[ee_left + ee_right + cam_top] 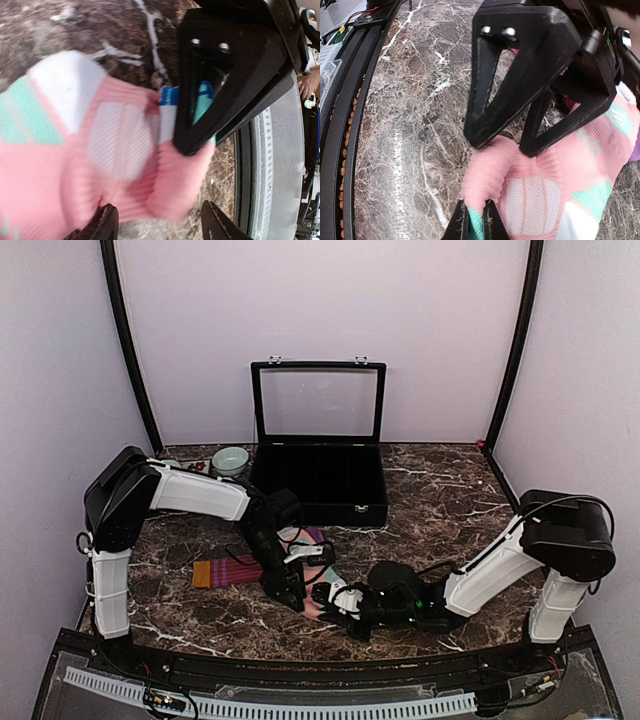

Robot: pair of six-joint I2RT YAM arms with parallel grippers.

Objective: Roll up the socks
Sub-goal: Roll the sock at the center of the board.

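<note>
Near the front edge of the marble table [450,500], the salmon-pink sock [540,195] lies bunched between the two arms. The right gripper [477,224] has its fingers pressed together on the sock's mint edge, pinching it. The left gripper [159,224] stands spread, fingers apart over the pink fabric. Beside them the maroon sock [228,572] lies flat, crossed by the left arm

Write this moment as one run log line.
left gripper: open at pink sock | right gripper: shut on its edge | maroon sock: not held
</note>
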